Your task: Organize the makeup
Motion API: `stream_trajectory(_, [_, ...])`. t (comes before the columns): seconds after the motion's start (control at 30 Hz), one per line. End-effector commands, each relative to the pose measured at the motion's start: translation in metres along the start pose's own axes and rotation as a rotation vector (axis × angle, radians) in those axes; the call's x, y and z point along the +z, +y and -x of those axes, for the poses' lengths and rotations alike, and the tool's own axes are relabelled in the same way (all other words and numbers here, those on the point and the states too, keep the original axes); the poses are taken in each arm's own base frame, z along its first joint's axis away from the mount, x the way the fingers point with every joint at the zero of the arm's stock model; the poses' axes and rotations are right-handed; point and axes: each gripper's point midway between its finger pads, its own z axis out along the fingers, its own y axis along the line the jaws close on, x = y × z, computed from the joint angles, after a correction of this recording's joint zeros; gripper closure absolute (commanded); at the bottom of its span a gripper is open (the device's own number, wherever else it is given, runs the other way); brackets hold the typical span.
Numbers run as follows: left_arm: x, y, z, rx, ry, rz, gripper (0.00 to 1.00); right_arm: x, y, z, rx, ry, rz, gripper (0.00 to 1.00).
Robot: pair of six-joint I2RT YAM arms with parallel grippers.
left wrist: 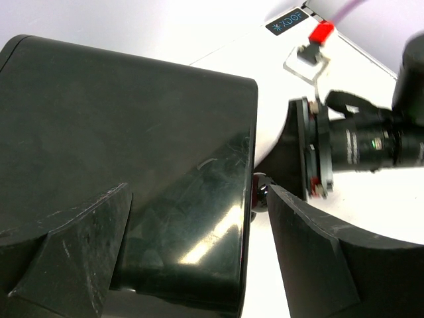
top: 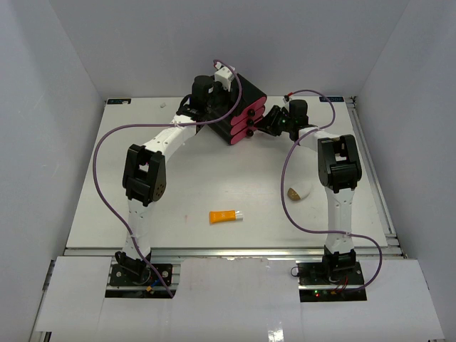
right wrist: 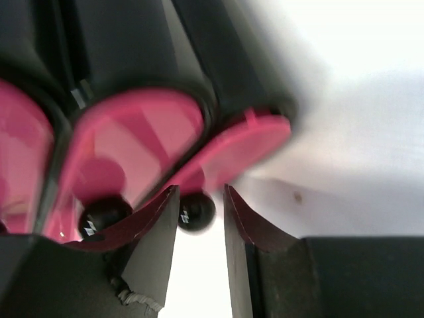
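Note:
Two pieces of the makeup lie on the white table: an orange tube with a white cap (top: 226, 215) at front centre and a white-and-brown egg-shaped piece (top: 297, 192) beside the right arm. The black box with three pink drawer fronts (top: 244, 112) stands at the back. My left gripper (top: 214, 96) straddles the box's black body (left wrist: 132, 132) with jaws wide; a thin gap shows at its right finger (left wrist: 318, 258). My right gripper (right wrist: 199, 192) is at the drawer fronts. A black knob (right wrist: 197, 212) sits between its narrowly parted fingertips, against the left one and apart from the right.
The right arm's wrist and camera (left wrist: 371, 142) hang just right of the box. Purple cables (top: 107, 164) loop over both arms. White walls enclose the table on three sides, and a metal rail (top: 228, 251) runs along its near edge.

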Motion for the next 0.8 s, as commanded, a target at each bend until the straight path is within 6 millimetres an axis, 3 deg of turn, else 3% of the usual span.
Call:
stream_trajectory(0.0, [0.000,-0.002,-0.075,-0.125,0.226,0.004,0.06,-0.024,0.026,0.017,-0.151,-0.059,0.105,0.59])
stream_trajectory(0.17, [0.001,-0.002,-0.076,-0.130,0.227,0.002,0.06,-0.023,0.016,-0.002,-0.136,-0.007,0.141,0.53])
stream_trajectory(0.33, [0.001,-0.002,-0.079,-0.131,0.233,0.000,0.06,-0.017,0.019,-0.007,-0.123,0.013,0.184,0.40])
stream_trajectory(0.77, [0.003,-0.005,-0.077,-0.149,0.225,-0.013,0.06,0.009,0.021,-0.018,-0.067,0.055,0.206,0.40])
